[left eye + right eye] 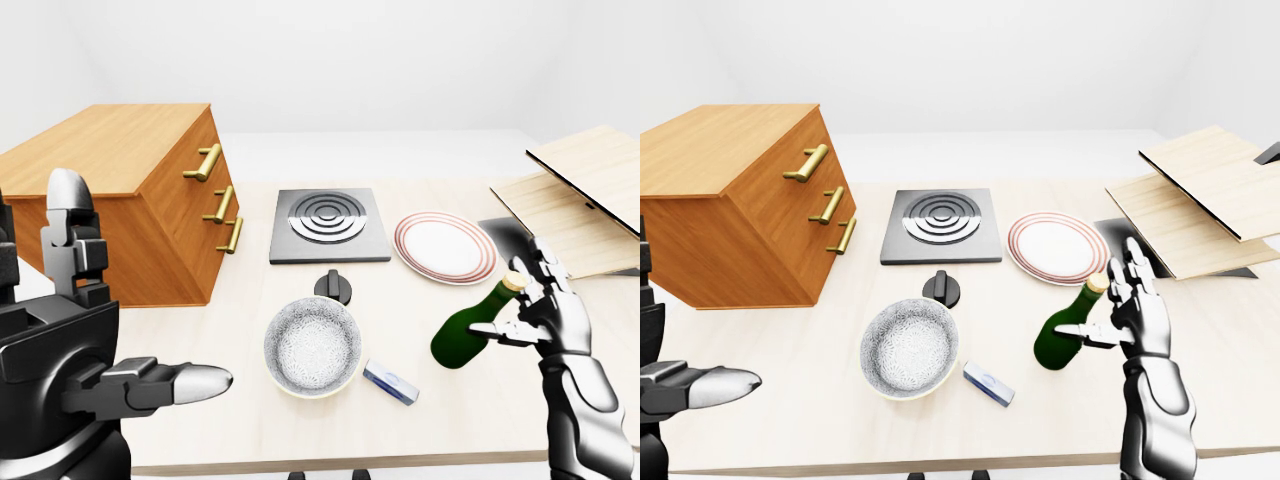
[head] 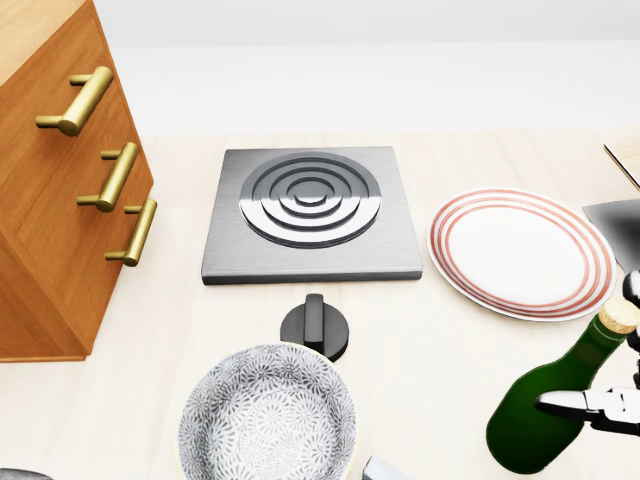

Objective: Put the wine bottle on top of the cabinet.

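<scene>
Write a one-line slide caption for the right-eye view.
Right hand open beside the green wine bottle, thumb at its body; cabinet waits far left.

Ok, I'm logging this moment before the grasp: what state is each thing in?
wine bottle: upright, corked, on the table
right hand: open, fingers beside the bottle
left hand: open, holding nothing
cabinet: drawers shut, top bare
bowl: upright, empty
plate: flat, empty

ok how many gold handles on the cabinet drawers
3, all on the drawer face of the cabinet, stacked in a slanted column: top handle, middle handle and bottom handle. No others show; its other faces are plain or hidden.
</scene>
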Available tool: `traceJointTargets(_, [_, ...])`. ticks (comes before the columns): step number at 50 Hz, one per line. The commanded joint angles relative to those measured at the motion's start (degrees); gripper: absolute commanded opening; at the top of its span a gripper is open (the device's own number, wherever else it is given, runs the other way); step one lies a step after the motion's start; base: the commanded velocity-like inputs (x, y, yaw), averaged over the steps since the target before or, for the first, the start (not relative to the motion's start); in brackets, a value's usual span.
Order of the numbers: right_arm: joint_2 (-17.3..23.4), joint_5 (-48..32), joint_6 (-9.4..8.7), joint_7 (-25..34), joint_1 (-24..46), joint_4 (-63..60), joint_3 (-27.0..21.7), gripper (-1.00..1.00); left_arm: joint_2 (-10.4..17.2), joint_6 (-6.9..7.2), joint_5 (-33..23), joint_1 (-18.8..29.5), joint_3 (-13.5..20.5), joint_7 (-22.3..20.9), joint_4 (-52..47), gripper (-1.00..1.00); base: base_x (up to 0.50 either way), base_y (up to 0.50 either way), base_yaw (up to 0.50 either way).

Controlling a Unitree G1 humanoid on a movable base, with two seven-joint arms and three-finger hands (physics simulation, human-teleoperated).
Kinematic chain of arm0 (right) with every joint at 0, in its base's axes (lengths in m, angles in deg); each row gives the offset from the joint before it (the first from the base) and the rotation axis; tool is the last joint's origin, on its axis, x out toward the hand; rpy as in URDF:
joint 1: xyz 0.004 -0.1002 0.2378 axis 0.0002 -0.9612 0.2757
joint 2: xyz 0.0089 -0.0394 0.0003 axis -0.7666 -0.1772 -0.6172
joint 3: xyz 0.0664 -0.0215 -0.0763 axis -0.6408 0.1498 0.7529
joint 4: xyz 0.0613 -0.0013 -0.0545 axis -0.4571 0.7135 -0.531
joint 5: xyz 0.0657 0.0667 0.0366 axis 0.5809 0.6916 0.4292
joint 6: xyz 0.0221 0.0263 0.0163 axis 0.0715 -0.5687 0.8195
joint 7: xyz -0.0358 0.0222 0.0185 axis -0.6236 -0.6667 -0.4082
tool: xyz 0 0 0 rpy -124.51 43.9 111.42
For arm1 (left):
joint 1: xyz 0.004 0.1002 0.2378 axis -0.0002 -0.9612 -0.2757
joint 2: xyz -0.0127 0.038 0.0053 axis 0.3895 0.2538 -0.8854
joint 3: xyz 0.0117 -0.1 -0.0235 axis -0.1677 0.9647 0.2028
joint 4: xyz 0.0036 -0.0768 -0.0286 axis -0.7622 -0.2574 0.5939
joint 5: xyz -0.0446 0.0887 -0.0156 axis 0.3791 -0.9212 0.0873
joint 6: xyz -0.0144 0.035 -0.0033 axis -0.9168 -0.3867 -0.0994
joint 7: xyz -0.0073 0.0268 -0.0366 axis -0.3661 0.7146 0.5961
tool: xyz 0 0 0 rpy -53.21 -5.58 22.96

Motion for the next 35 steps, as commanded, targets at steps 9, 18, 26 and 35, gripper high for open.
traceJointTargets(9, [0.5, 0.2, 0.0, -0.5, 1.1, 1.2, 2.1, 0.96, 0.2, 0.0, 0.0, 0.2, 0.1, 0.2, 0.0, 1.0, 0.0, 0.0, 0.0])
traceJointTargets(18, [0.5, -0.3, 0.0, 0.1, 1.8, 4.4, 3.5, -0.84, 0.3, 0.0, 0.0, 0.6, 0.2, 0.3, 0.2, 1.0, 0.0, 0.0, 0.0])
traceJointTargets(26, [0.6, -0.7, 0.0, 1.3, 1.6, 8.0, 5.9, -1.0, 0.5, 0.0, 0.4, 0.9, 0.5, 0.5, 0.5, 1.0, 0.0, 0.0, 0.0])
traceJointTargets(35, [-0.4, -0.4, 0.0, 2.0, -0.1, 1.3, 4.6, -1.0, 0.5, 0.0, 0.4, 0.8, 0.4, 0.7, 0.3, 1.0, 0.0, 0.0, 0.0])
